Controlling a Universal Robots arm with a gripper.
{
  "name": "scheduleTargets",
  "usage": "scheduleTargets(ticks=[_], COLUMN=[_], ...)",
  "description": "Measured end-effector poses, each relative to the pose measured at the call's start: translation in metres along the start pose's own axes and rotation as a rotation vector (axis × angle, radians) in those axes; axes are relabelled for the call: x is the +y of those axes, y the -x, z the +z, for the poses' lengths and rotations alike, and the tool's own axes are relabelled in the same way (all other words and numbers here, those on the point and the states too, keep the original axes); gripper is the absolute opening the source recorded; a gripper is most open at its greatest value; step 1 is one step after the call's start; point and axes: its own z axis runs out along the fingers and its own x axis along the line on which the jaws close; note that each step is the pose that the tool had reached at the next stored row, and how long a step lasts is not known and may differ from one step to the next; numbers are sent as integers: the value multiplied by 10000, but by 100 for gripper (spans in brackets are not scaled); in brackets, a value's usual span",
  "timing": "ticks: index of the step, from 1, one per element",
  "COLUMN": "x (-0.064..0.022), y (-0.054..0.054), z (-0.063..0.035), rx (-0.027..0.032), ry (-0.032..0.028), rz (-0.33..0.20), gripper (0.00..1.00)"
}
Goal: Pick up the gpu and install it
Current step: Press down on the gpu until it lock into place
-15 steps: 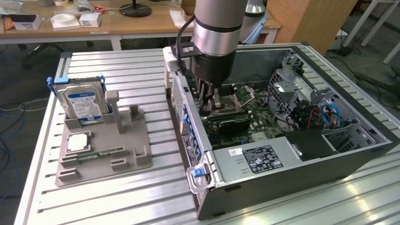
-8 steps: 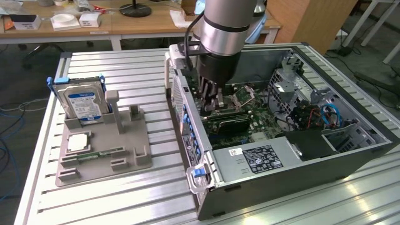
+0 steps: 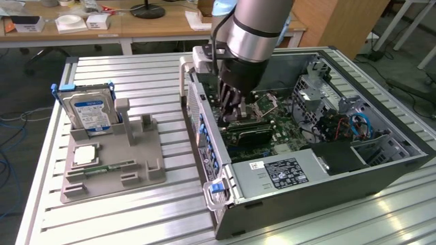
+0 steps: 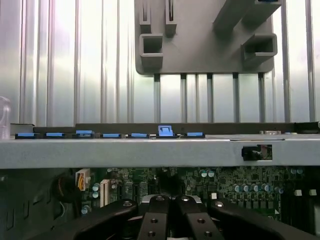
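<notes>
GPU (image 3: 250, 133) lies low inside the open computer case (image 3: 381, 168), under our gripper (image 3: 230, 113), whose fingers look drawn narrow together. We judge it light, stiff and fragile: grasp board edges, not components.

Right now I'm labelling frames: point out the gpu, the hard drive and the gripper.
gpu (image 3: 250, 133), exterior view, black cooler face.
hard drive (image 3: 89, 111), exterior view, blue label.
gripper (image 3: 230, 113), exterior view, between its fingertips.

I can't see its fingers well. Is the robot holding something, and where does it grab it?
Cannot be told. The gripper is down inside the computer case, right above the gpu on the motherboard.
</notes>
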Motion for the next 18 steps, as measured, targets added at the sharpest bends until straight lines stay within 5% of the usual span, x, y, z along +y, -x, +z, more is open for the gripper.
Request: scheduleTargets(ticks=[3,7,10,13,18], x=[-50,-82,-113,-151,-154], y=[1,3,5,9,8], z=[16,31,46,58,97], rx=[8,19,27,29,41], ry=[316,848,1188,1390,1469], rz=[8,31,50,60,61], gripper=[10,10,10,10,10])
